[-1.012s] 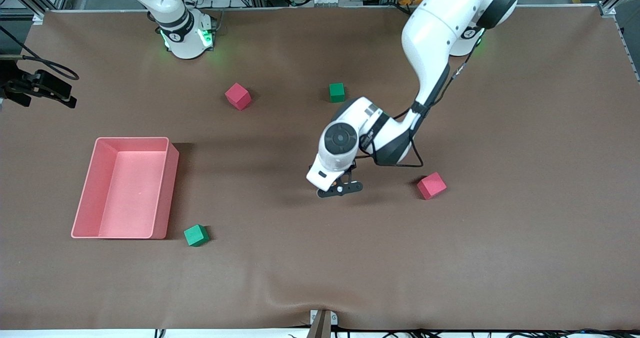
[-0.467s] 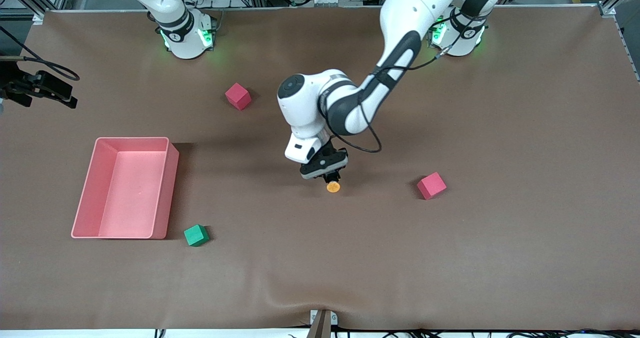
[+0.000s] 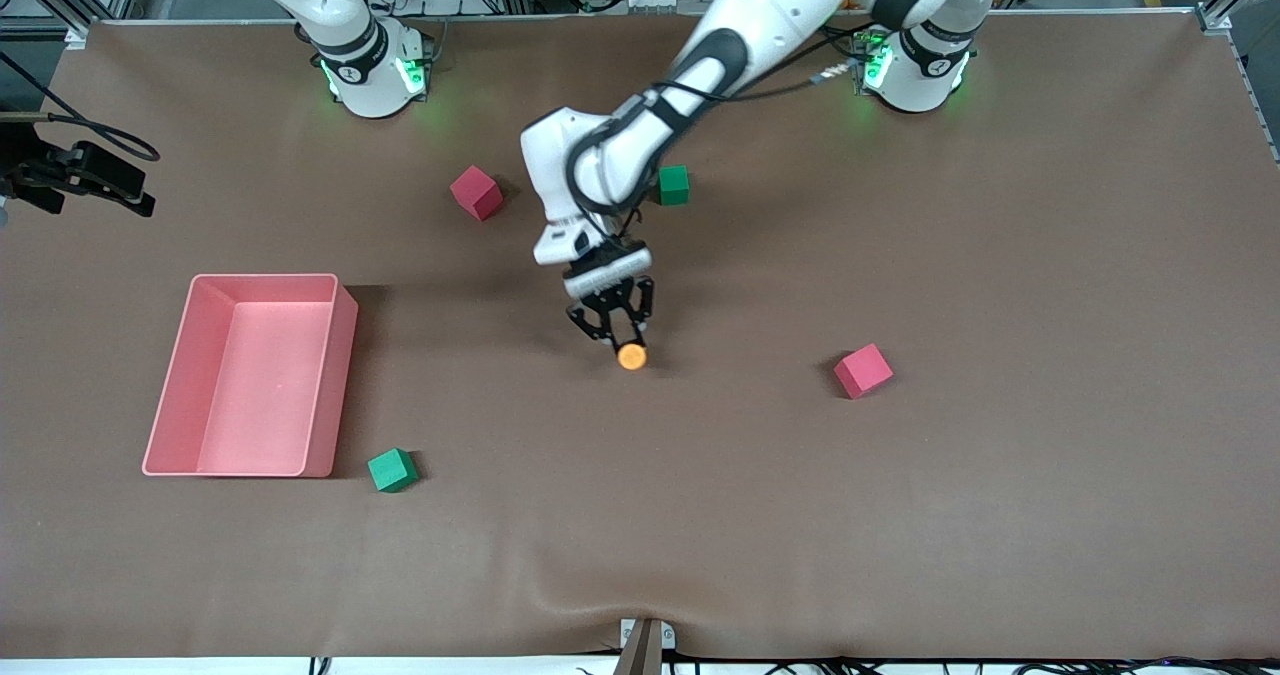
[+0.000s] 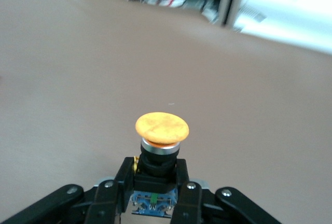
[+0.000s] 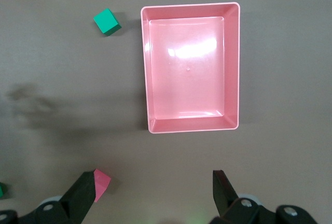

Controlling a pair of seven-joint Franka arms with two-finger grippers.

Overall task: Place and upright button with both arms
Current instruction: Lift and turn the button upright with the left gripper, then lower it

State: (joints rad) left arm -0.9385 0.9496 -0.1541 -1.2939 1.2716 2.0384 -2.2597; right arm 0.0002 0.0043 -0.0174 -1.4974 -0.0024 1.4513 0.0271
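The button (image 3: 631,356) has a round orange cap on a black body with a bluish end. My left gripper (image 3: 618,333) is shut on its black body and holds it over the middle of the table. In the left wrist view the button (image 4: 162,128) sticks out from between the fingers, cap away from the gripper (image 4: 155,182). My right gripper (image 5: 155,187) is open and empty, high over the table near its own base. It is in sight at the left edge of the front view, where the right arm's base (image 3: 370,65) also shows. The right arm waits.
A pink tray (image 3: 165,385) lies toward the right arm's end, also in the right wrist view (image 5: 145,68). Green cubes (image 3: 392,470) (image 3: 674,184) and red cubes (image 3: 476,192) (image 3: 863,370) are scattered on the brown table.
My left arm has swung toward the right arm's end and turned its wrist. The gripper has lifted the button a little; the orange cap now shows below the fingers.
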